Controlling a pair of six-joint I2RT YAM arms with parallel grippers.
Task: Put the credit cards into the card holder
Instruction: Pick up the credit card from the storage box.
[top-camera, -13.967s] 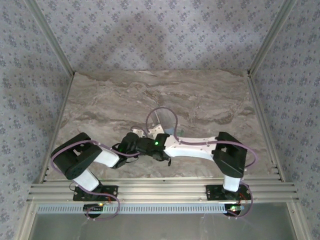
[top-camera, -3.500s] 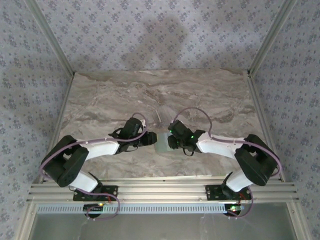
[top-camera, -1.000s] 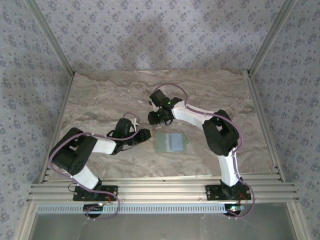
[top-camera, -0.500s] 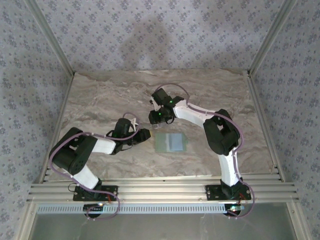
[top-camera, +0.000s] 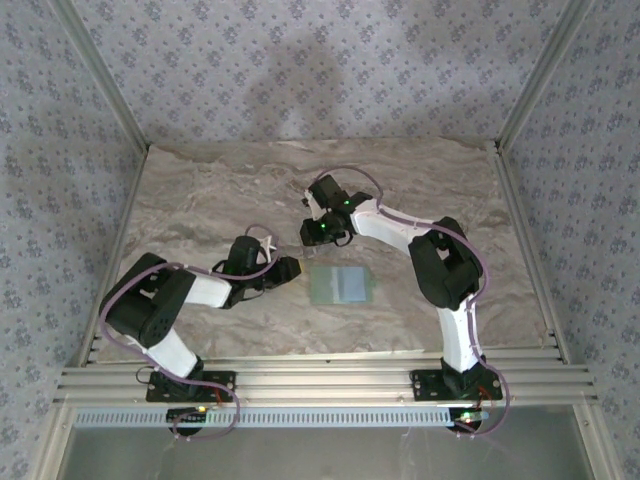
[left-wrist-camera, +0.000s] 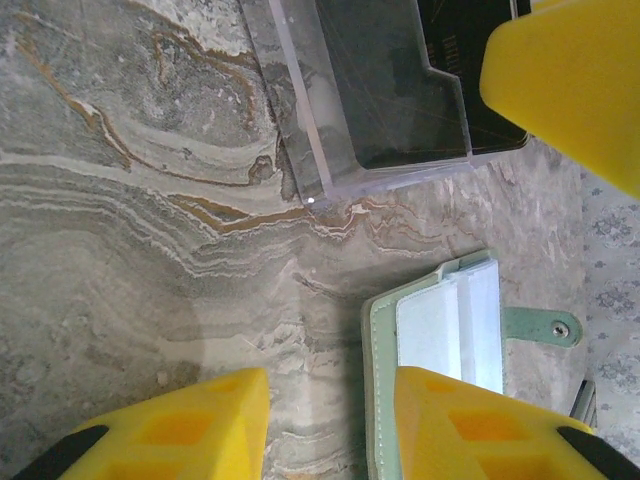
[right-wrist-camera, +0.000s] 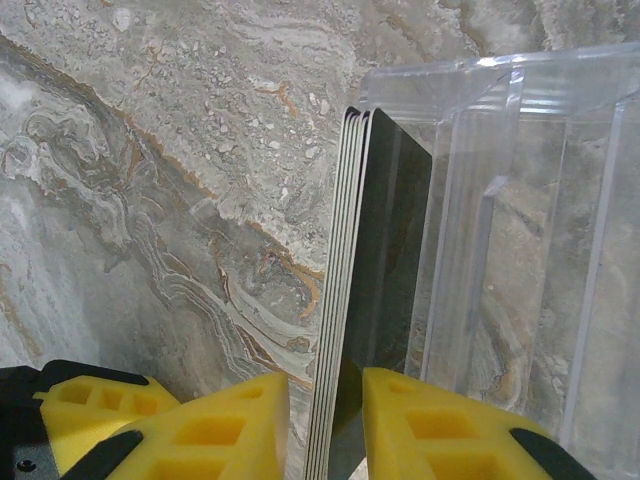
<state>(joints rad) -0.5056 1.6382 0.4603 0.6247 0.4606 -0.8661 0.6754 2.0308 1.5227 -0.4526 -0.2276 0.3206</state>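
There is one card holder (top-camera: 340, 284), lying open and flat on the marble table (top-camera: 200, 190) with its two pale green panels side by side and a small snap strap at one edge. There is one clear plastic stand (right-wrist-camera: 510, 200), just beyond the holder on the far side. The credit cards (right-wrist-camera: 375, 280) stand on edge as one tight stack against the stand's outer wall, with about five or six thin pale edges and a dark face turned toward the plastic; the exact number is hard to tell. Two arms are at work. The left arm lies low, elbow folded back near its base and forearm reaching right, so the left gripper (top-camera: 290, 267) sits just left of the holder. Its yellow fingers (left-wrist-camera: 150, 425) are spread with only bare marble between them, and one of them overlaps the holder's stitched edge in the wrist view. The right arm rises from its base, bends sharply at the elbow and stretches forward and left, with the right gripper (top-camera: 318, 233) at the stand. Its jaws sit close on either side of the stack, but I cannot tell whether they are pinching it.
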